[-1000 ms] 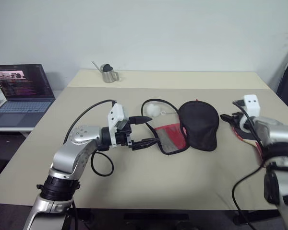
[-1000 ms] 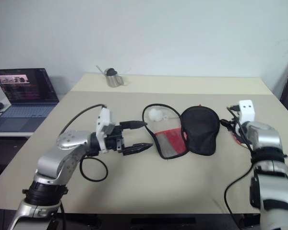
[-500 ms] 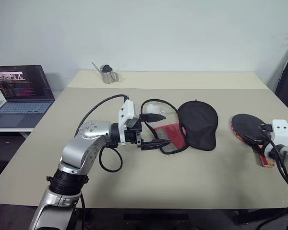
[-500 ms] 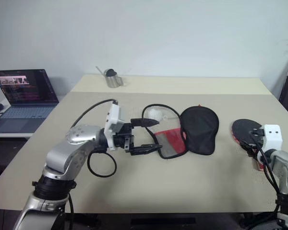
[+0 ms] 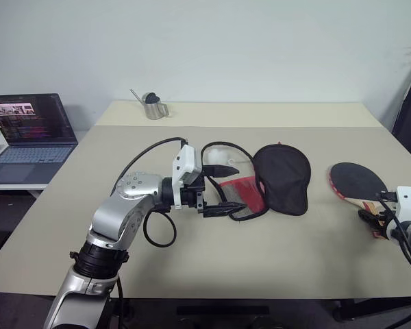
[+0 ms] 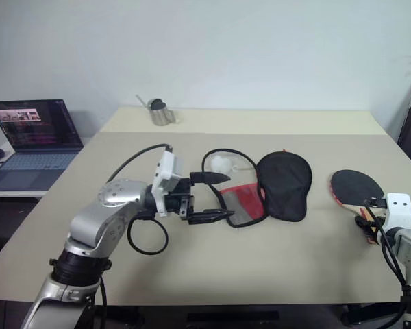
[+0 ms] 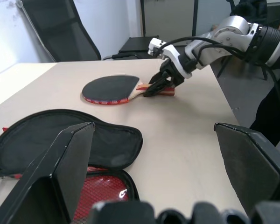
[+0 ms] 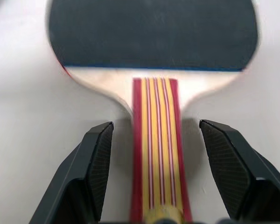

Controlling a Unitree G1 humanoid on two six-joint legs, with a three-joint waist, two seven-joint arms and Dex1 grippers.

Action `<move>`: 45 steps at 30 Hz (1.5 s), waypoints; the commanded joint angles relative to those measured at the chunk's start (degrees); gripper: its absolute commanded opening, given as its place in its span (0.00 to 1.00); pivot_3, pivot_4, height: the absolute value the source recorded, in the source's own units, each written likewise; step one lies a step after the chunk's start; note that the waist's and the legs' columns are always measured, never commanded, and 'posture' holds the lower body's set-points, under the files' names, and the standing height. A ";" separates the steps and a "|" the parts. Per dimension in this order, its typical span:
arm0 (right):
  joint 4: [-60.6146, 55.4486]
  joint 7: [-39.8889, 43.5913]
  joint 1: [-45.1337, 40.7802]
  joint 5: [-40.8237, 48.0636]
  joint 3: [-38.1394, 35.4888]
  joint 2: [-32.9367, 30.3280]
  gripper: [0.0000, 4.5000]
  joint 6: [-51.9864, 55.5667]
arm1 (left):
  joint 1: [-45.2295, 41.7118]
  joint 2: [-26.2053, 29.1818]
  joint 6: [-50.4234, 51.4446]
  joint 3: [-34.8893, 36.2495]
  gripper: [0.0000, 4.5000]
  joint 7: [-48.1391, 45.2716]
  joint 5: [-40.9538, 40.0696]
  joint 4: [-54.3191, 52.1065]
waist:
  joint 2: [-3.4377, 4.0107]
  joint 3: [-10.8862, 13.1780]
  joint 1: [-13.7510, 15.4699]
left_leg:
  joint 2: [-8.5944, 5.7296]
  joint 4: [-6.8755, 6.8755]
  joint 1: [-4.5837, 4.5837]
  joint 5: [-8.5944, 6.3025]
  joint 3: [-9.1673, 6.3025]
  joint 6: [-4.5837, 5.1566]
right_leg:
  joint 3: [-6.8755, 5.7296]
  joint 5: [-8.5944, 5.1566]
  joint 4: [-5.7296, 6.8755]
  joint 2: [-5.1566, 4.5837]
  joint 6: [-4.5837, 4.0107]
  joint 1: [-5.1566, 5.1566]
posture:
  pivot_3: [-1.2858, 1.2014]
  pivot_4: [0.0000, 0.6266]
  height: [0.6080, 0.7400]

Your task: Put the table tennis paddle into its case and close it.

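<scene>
The table tennis paddle with black rubber face and red-striped light-wood handle point(image 5: 357, 183) lies flat near the beige tabletop's point(image 5: 274, 253) right edge, its handle running straight between the right gripper's point(image 8: 155, 179) open, empty jaws. The left gripper point(image 5: 224, 189), jaws wide and empty, hovers at the left edge of the open black fabric case point(image 5: 270, 179) mid-tabletop.
</scene>
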 commanded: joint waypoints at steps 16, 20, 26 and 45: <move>9.06 0.47 -5.06 -1.55 4.92 -0.22 0.96 -6.09 | 0.17 1.13 -1.14 1.21 1.00 -0.07 0.45 -0.54 | -0.04 -0.02 -0.07 | 0.00 0.03 0.04 0.00 0.17 0.00 | 0.03 0.01 0.00 0.03 0.01 0.03 | 0.52 0.24 1.00; 9.36 0.31 -5.63 -1.46 6.00 -0.37 0.72 -3.94 | 0.71 1.69 -1.10 1.43 1.00 0.05 0.58 -0.67 | -0.26 -0.15 -0.16 | 0.02 0.03 0.05 0.00 0.17 0.00 | 0.03 0.01 0.00 0.05 0.00 0.04 | 0.52 0.24 1.00; 9.54 0.33 -6.15 -1.44 6.39 -0.62 0.31 -1.94 | 1.27 2.59 -1.06 1.78 1.00 0.10 0.51 -0.97 | -0.38 -0.23 -0.18 | 0.04 0.10 0.10 0.00 0.16 0.00 | 0.04 0.02 -0.02 0.05 0.03 0.12 | 0.52 0.24 1.00; -4.76 -4.24 -13.71 4.17 2.60 -0.40 0.25 6.43 | 6.39 8.35 0.05 7.30 1.00 1.65 -0.35 -2.27 | -0.18 -0.11 -0.40 | 0.08 0.00 0.00 0.00 0.26 0.01 | 0.13 0.02 -0.01 0.03 0.03 -0.07 | 0.52 0.24 1.00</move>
